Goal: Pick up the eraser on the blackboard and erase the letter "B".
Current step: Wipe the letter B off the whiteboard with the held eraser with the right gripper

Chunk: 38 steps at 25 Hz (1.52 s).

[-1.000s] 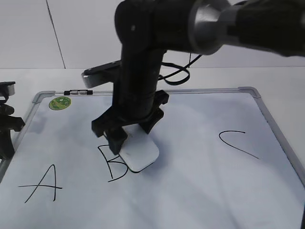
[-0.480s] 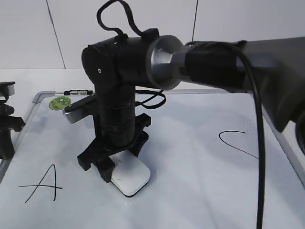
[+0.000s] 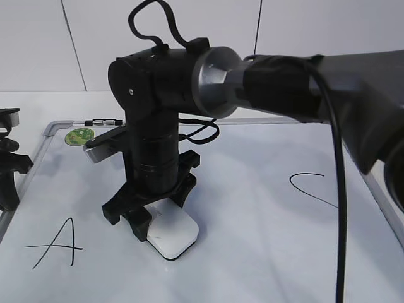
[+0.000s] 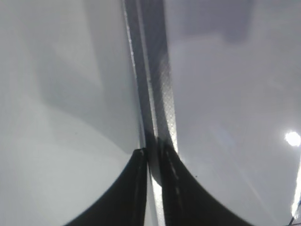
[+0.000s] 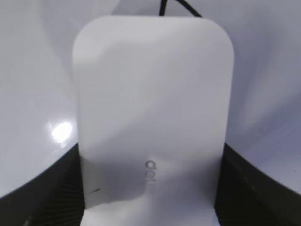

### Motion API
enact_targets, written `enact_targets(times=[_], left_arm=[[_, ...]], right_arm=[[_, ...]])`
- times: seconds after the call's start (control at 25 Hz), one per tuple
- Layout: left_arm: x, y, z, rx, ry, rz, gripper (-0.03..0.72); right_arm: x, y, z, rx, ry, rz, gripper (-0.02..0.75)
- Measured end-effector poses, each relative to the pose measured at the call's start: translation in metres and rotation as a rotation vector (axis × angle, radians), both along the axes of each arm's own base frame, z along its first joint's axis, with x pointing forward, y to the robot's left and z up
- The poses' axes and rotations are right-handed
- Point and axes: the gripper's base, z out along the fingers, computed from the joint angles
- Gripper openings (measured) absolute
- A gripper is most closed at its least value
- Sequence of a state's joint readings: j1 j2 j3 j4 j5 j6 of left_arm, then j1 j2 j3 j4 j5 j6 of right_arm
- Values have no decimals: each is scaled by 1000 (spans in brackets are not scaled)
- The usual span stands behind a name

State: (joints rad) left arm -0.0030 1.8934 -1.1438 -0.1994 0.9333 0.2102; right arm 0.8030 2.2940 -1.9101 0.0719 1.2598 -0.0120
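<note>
My right gripper (image 3: pixel 151 218) reaches across the whiteboard (image 3: pixel 252 189) and is shut on the white eraser (image 3: pixel 173 237), holding it flat on the board between the letters A (image 3: pixel 53 243) and C (image 3: pixel 314 188). Only a little of the letter "B" shows; its spot lies under the eraser and the arm. In the right wrist view the eraser (image 5: pixel 153 94) fills the frame between the black fingers of the right gripper (image 5: pixel 150 188), over the board (image 5: pixel 28 70). My left gripper (image 3: pixel 9 170) rests at the board's left edge; in the left wrist view its jaws (image 4: pixel 150 153) are shut over the grey frame (image 4: pixel 150 70).
A round green sticker (image 3: pixel 79 136) sits at the board's far left corner. A small black-and-white piece (image 3: pixel 101 122) lies on the top frame. A loose black cable (image 3: pixel 202 132) hangs in front of the right arm. A white wall stands behind the table.
A second ago the eraser covered part of a visible B. The right gripper then dragged it left and toward the front, and only a little of the B still shows. Nothing moved in the last half second.
</note>
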Motion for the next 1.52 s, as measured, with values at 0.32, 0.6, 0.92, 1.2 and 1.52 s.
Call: enact_targets(times=[0.32,0.6,0.92,1.2,1.52], left_arm=[[0,0,0,0,0,0,55],[0,0,0,0,0,0,55],[0,0,0,0,0,0,54],[0,0,0,0,2,0,54],[0,0,0,-2,2,1,54]], right_arm=[[-12,11,-4,-77,-61,77,524],[-21,20,-4,-106,-98,135,524],[-28,28,-5,-53,-56,141,524],[-27,27,-5,-65,-72,131,524],[-14,16,-5,-48,-49,61,524]])
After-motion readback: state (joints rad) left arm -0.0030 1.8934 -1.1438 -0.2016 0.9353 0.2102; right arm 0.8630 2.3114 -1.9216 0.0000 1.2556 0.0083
